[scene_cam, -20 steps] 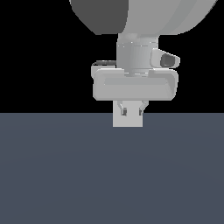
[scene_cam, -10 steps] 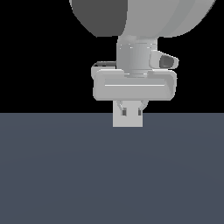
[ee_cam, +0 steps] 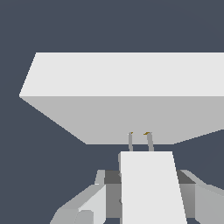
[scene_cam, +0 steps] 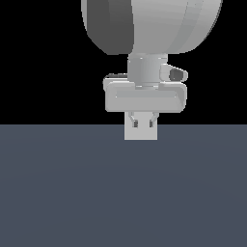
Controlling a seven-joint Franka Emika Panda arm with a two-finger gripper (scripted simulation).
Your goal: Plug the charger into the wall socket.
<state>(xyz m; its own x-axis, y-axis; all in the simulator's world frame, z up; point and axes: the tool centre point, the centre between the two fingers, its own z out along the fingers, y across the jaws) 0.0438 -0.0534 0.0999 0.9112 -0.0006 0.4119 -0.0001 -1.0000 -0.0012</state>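
In the wrist view my gripper (ee_cam: 148, 199) is shut on the charger (ee_cam: 148, 183), a small white-grey block between the grey fingers (ee_cam: 105, 192). Two thin prongs (ee_cam: 140, 142) with orange tips stick out of its front. They reach the shaded face of the wall socket (ee_cam: 122, 113), a large white plate just ahead. In the exterior view the gripper (scene_cam: 143, 124) hangs under the hand with the fingers close together. The white square socket (scene_cam: 141, 135) stands right behind them. There the charger blends into the socket and cannot be told apart.
A dark grey-blue floor (scene_cam: 72, 193) spreads all around the socket. The big grey arm link (scene_cam: 149, 24) fills the upper part of the exterior view above the hand (scene_cam: 144, 99).
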